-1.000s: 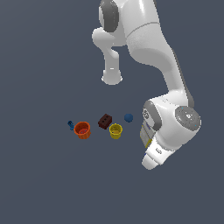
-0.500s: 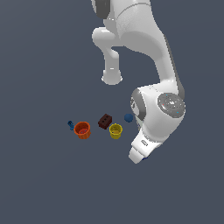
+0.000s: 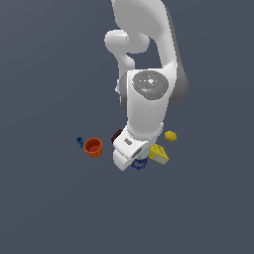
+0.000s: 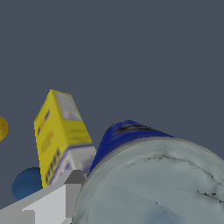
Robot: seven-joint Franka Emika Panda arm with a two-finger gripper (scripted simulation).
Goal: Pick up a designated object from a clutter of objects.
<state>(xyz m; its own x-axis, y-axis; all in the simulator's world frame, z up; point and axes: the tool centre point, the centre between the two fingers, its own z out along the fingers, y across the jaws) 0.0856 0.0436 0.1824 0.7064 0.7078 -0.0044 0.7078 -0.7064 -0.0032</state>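
The blue can (image 3: 141, 164) with its pale silvery top peeks out from under my hand, low in the middle of the exterior view. It fills the lower right of the wrist view, its top (image 4: 148, 183) very close to the camera. My gripper (image 3: 134, 160) is right over the can. One grey finger (image 4: 48, 204) shows beside the can's wall, well off centre; the other is hidden. The jaws stand apart. Around it lie an orange cup (image 3: 93, 147), a tiny blue piece (image 3: 80, 142), a dark brown block (image 3: 117, 135) and a white-and-yellow box (image 3: 158, 155).
The box (image 4: 61, 135) stands tilted right next to the can, with the blue ball (image 4: 26, 183) beyond it. A small yellow item (image 3: 170, 136) lies towards the exterior view's right. The arm's bulk hides the middle of the clutter.
The arm has swung from the exterior view's right towards the left and slightly up, and the can has moved along with the hand. The yellow cup is now covered by the arm.
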